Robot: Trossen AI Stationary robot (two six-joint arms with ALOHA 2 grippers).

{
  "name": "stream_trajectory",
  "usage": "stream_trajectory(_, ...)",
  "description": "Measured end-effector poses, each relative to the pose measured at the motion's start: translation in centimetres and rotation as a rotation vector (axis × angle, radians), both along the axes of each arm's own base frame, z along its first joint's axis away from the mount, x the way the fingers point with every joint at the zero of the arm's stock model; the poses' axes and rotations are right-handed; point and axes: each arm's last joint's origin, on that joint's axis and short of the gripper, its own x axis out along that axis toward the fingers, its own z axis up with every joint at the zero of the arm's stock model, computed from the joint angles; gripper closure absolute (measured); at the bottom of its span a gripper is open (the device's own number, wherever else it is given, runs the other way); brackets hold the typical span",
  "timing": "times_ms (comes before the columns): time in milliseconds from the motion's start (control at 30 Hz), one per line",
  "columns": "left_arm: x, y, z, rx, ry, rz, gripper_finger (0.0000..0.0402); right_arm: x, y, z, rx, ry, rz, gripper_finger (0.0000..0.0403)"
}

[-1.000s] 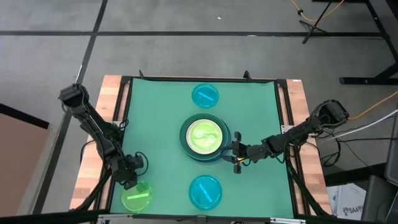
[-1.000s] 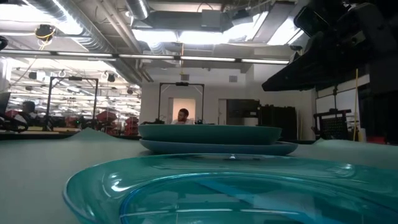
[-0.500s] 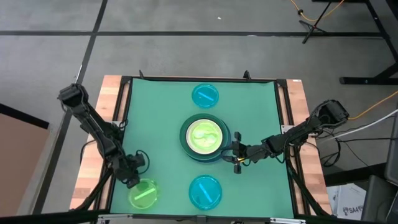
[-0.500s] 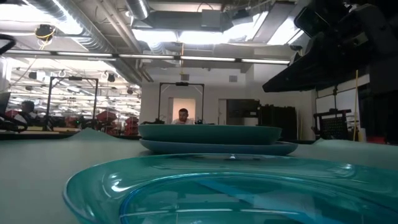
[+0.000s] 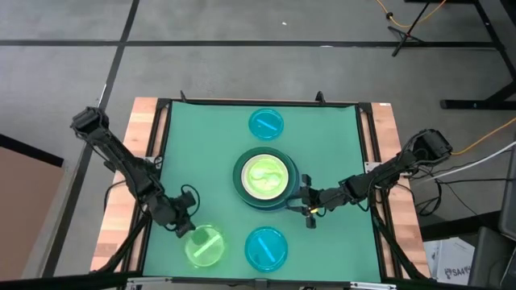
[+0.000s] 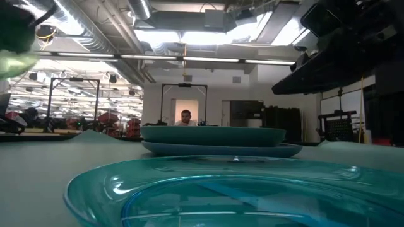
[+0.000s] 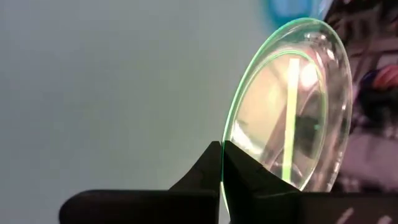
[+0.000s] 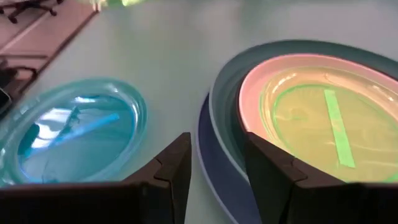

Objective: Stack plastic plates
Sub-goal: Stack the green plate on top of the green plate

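No readable text, labels or numbers except some printed letters on the box at the high view's lower right.

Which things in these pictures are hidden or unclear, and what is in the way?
- Low view: the stack's upper plates are hidden behind its rims, and the near cyan plate fills the foreground.
- Low view: the held lime plate is a blur cut by the edge.
- Left wrist view: the left pincer grips the lime plate's rim; the table is in plain view at left.
- High view: the right pincer is in plain view, part open.

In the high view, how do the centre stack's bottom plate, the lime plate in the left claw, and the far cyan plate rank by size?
1. Bottom plate, largest.
2. Lime plate.
3. Far cyan plate; it looks slightly smaller than the lime one, but the lime plate is lifted nearer the camera, so unsure.
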Motion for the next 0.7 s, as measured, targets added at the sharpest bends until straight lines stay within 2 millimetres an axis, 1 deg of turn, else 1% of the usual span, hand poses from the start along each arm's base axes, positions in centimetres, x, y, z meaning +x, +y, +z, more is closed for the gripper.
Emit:
stream_trajectory(67,0.6,0.2,0.6,0.019,-0.043,0.025,0.0401,-0.3,0.4,-0.2,-0.03,0.018,0.007,0.0265)
stream_trajectory(167,1.5,0.6,1.5,0.062,-0.103,0.055,0.0401,-0.9,1.4,-0.4,-0.104,0.014,0.011,0.0265)
stream_trajectory(333,3.0,1.9,2.4,0.113,-0.162,0.158,0.0401,-1.8,2.8,-0.4,-0.162,-0.006,0.034,0.0265)
stream_trajectory(467,3.9,3.3,2.4,0.148,-0.175,0.243,0.0401,-2.2,3.3,-0.5,-0.167,0.003,0.056,0.0265)
stream_trajectory(700,4.9,5.3,2.4,0.151,-0.164,0.335,0.0401,-2.8,4.8,-2.1,-0.213,0.027,0.077,0.0265)
